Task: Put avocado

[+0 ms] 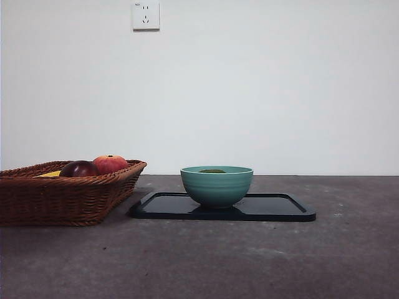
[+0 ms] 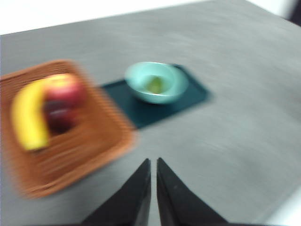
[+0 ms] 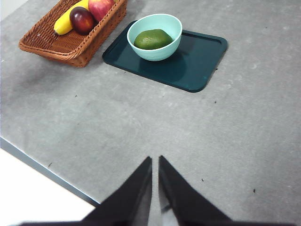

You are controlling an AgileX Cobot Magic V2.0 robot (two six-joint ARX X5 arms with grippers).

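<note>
The dark green avocado (image 3: pixel 152 39) lies inside a teal bowl (image 3: pixel 155 36) that stands on a dark tray (image 3: pixel 197 61). In the front view only its top (image 1: pixel 212 170) shows above the bowl's rim (image 1: pixel 216 169). In the blurred left wrist view it is a green spot (image 2: pixel 155 84) in the bowl. My left gripper (image 2: pixel 154 162) is shut and empty, high above the table, away from the bowl. My right gripper (image 3: pixel 155 161) is shut and empty, high near the table's edge, away from the tray.
A wicker basket (image 1: pixel 62 193) stands left of the tray with a red-orange fruit (image 1: pixel 110 164), a dark maroon fruit (image 1: pixel 78 169) and a banana (image 3: pixel 68 18). The table's edge (image 3: pixel 42 167) runs near my right gripper. A wall socket (image 1: pixel 146 16) is on the wall behind.
</note>
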